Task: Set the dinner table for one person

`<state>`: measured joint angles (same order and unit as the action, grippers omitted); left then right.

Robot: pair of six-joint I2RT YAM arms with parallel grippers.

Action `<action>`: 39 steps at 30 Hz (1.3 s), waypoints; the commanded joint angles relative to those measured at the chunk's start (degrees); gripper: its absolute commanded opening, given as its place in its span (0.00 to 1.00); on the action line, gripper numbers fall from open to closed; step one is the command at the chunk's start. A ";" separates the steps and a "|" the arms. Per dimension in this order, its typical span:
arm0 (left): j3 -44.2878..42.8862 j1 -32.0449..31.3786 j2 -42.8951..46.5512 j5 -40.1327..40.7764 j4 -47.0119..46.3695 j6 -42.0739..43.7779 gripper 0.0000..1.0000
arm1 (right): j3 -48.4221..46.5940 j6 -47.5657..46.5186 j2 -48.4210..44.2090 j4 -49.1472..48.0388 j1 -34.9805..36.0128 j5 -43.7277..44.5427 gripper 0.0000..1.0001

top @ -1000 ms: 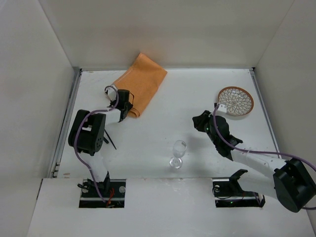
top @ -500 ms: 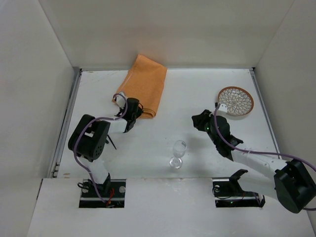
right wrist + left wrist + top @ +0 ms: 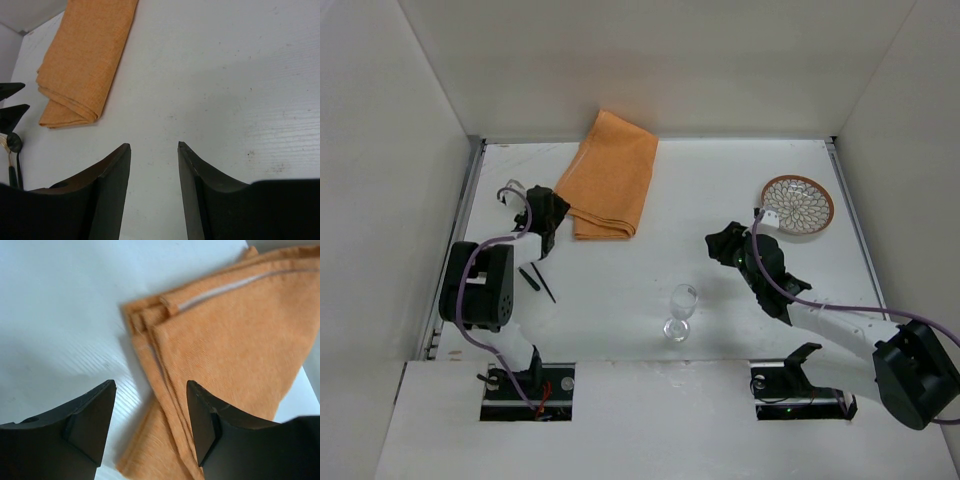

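The left arm is being held bent over the left part of the worktop [image 3: 700, 180], with the left claw [image 3: 542, 215] lowered just beside the near left corner of the folded orange cloth [image 3: 610, 185]. In the left wrist view, the left claw [image 3: 150, 385] is being kept spread, nothing is being pinched, and the layered edge of the cloth [image 3: 235, 340] is being seen in the gap and past the right finger, with bare worktop [image 3: 60, 300] under the left finger; whether cloth and fingers are touching cannot be told. The right arm is being stretched low from the near right toward the middle, the right claw [image 3: 720, 245] being pointed left. Its fingers are being kept apart in the right wrist view [image 3: 153, 146], over bare worktop [image 3: 225, 75], well apart from the cloth [image 3: 85, 55]. A glass [image 3: 680, 310] is being seen upright near the front, a patterned plate [image 3: 798, 205] at the far right, and dark utensils [image 3: 538, 282] near the left arm.
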<state>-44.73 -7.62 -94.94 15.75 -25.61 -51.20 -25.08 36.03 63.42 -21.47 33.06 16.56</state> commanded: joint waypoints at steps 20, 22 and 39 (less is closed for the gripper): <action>-10.37 3.27 -18.09 -4.06 -5.59 -7.60 0.36 | -2.95 -0.52 1.27 -3.31 0.56 -0.38 0.49; -10.47 3.44 -17.48 -4.84 -6.47 -7.86 0.23 | -2.61 -0.35 0.92 -3.83 0.73 -0.12 0.49; -19.59 -17.98 -1.04 0.25 -7.97 16.90 0.01 | -1.64 0.79 -0.75 -4.63 0.65 0.84 0.49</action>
<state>-59.24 -20.18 -99.46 16.25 -31.38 -43.38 -25.36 36.05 64.34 -21.56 33.08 16.53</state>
